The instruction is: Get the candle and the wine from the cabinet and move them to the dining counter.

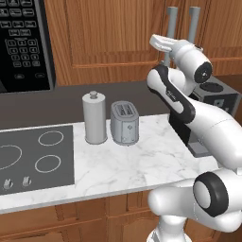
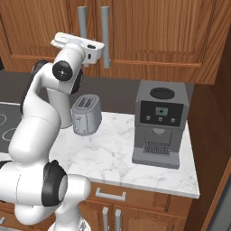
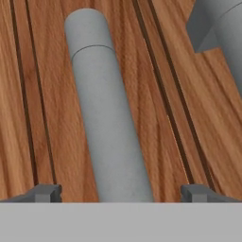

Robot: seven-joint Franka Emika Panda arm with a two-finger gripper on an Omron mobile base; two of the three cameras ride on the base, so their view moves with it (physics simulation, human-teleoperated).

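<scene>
The brown wooden cabinet (image 1: 113, 38) (image 2: 153, 31) is closed, so the candle and the wine are hidden. The dining counter is out of view. My arm is raised, with its white hand (image 1: 163, 43) (image 2: 74, 43) right at the cabinet's two grey bar handles. In the hand view my gripper (image 3: 121, 191) is open, and its two dark fingertips (image 3: 45, 193) stand on either side of one grey handle (image 3: 108, 132) without touching it. The second handle (image 3: 222, 28) lies beside it, at the upper right of that view.
On the marble worktop (image 1: 142, 165) stand a tall grey canister (image 1: 94, 118), a toaster (image 1: 125, 123) (image 2: 85, 115) and a coffee machine (image 2: 160, 122). A cooktop (image 1: 35, 158) lies at the left, below a black microwave (image 1: 23, 42).
</scene>
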